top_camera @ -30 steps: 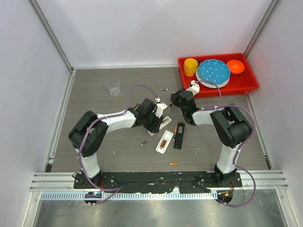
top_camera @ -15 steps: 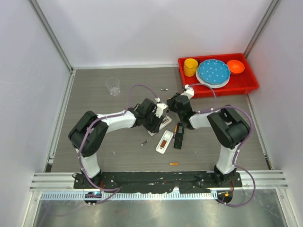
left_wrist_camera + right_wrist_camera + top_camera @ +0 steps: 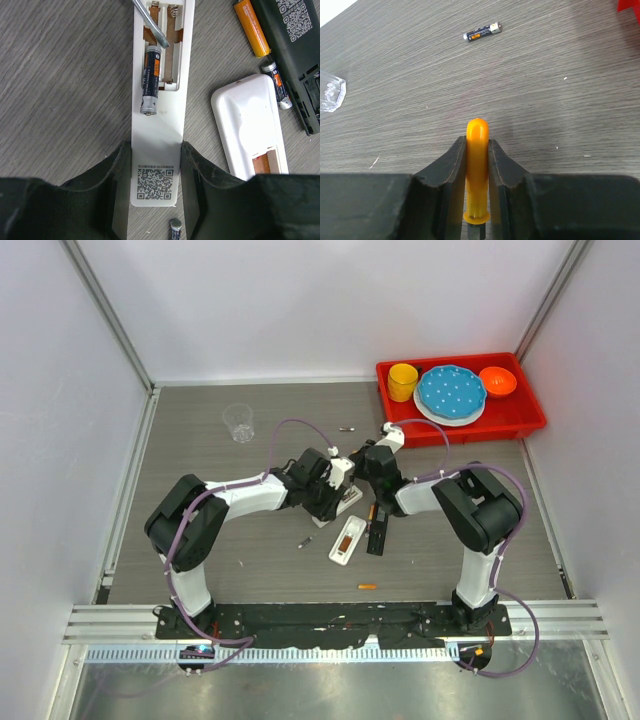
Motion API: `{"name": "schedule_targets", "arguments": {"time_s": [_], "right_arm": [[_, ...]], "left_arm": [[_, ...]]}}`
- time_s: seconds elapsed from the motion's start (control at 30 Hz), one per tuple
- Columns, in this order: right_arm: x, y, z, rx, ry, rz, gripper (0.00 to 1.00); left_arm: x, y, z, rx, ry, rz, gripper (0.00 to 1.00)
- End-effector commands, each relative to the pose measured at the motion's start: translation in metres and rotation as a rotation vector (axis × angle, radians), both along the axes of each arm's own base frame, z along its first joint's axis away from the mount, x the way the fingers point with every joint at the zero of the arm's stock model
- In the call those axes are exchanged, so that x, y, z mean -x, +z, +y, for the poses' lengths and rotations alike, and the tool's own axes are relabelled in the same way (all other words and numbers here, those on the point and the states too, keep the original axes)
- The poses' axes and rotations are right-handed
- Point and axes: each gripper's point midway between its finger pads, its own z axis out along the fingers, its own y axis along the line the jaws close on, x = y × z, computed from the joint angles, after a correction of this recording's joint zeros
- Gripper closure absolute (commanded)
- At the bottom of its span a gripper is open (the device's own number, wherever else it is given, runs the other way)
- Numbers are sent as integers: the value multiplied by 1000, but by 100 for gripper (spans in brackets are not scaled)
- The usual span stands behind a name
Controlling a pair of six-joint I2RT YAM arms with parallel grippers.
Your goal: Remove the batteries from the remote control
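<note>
At the far left of the grey wood-grain table [image 3: 200, 470] stands a clear plastic cup [image 3: 238, 422]. Toward the middle, the left gripper [image 3: 155, 146] is clamped on the near end of a long white remote control [image 3: 157, 117], which lies back-up with its battery bay uncovered. One dark grey battery with an orange band [image 3: 150, 80] lies in the bay's left slot, its near end poking out over the edge. The right slot shows only bare contacts.

A flat metal tip [image 3: 150, 22] reaches into the bay and ends at that battery's far end. It belongs to the orange-handled screwdriver [image 3: 477, 165], which the right gripper [image 3: 477, 144] grasps by the handle.

Loose on the table lie a small dark battery [image 3: 304, 542], a far dark battery [image 3: 481, 32] and a near orange battery [image 3: 368, 586]. Just right of the held remote are a second white remote [image 3: 245, 125], another orange battery [image 3: 252, 27] and a black remote [image 3: 295, 50]. A red plastic tray [image 3: 530, 425] sits at the far right.
</note>
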Motion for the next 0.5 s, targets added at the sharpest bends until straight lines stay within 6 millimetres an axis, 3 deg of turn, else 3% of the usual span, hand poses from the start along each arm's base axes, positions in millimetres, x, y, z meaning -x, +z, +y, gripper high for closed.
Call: {"name": "schedule_targets", "arguments": {"time_s": [0.0, 0.47], "right_arm": [[-6, 11, 7, -22, 1, -44, 99], [-2, 29, 42, -114, 74, -53, 99]], "left_arm": [[39, -39, 26, -107, -4, 164, 99], [40, -40, 25, -107, -6, 164, 99]]}}
